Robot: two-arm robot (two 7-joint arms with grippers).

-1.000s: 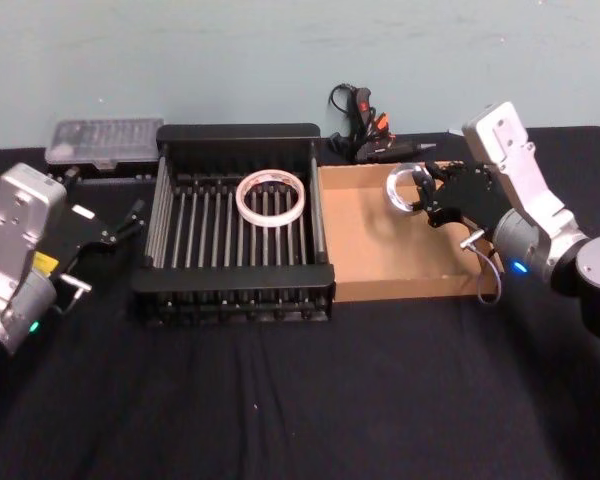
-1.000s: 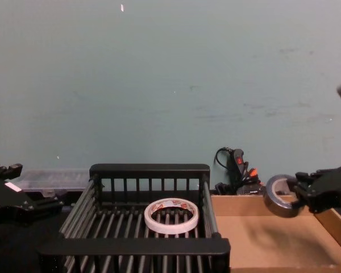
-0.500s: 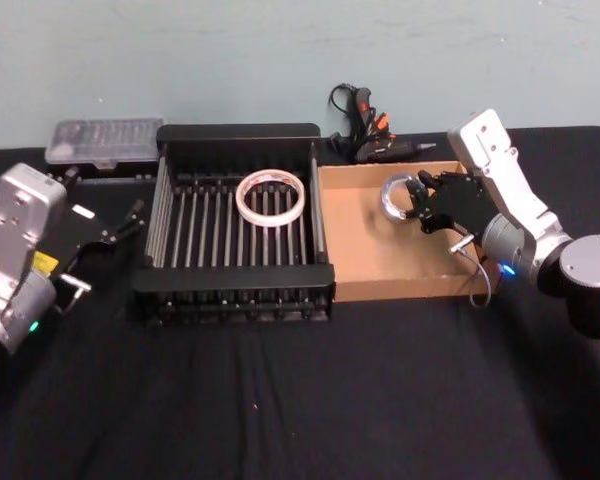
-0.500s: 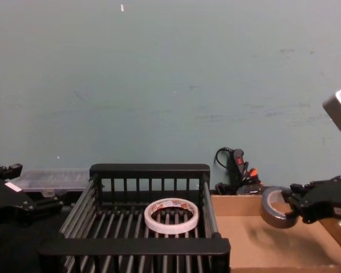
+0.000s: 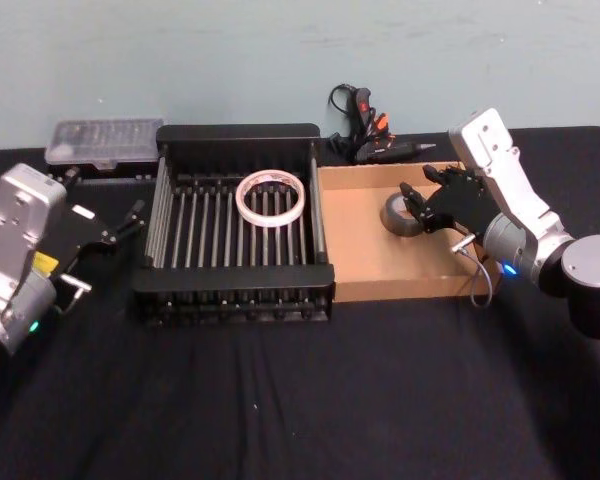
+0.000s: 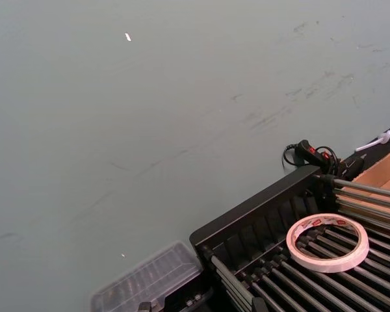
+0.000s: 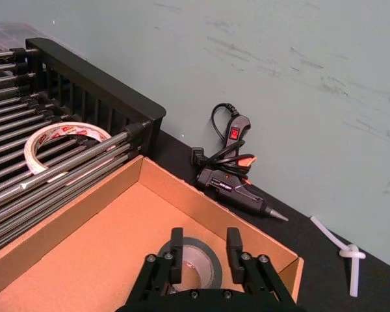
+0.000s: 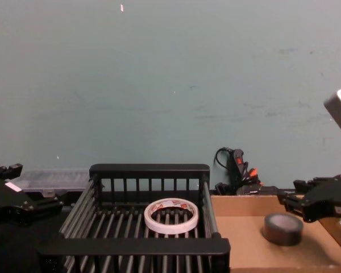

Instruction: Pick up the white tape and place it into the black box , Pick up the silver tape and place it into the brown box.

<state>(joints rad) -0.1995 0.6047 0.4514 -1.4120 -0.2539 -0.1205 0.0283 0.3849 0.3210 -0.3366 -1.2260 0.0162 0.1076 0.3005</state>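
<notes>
Now silver tape (image 5: 399, 214) lies in brown box (image 5: 370, 270) — right gripper (image 5: 416, 203) fingers apart

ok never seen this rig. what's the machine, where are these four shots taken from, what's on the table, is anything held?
It is a two-armed robot. The shots come from cameras on its head, chest and both wrists. On the black-covered table, the white tape lies in the black box; the silver tape lies flat in the brown box. The right gripper hovers open at that roll, holding nothing. The left gripper is parked left of the black box. Behind lie a glue gun and a clear case.
</notes>
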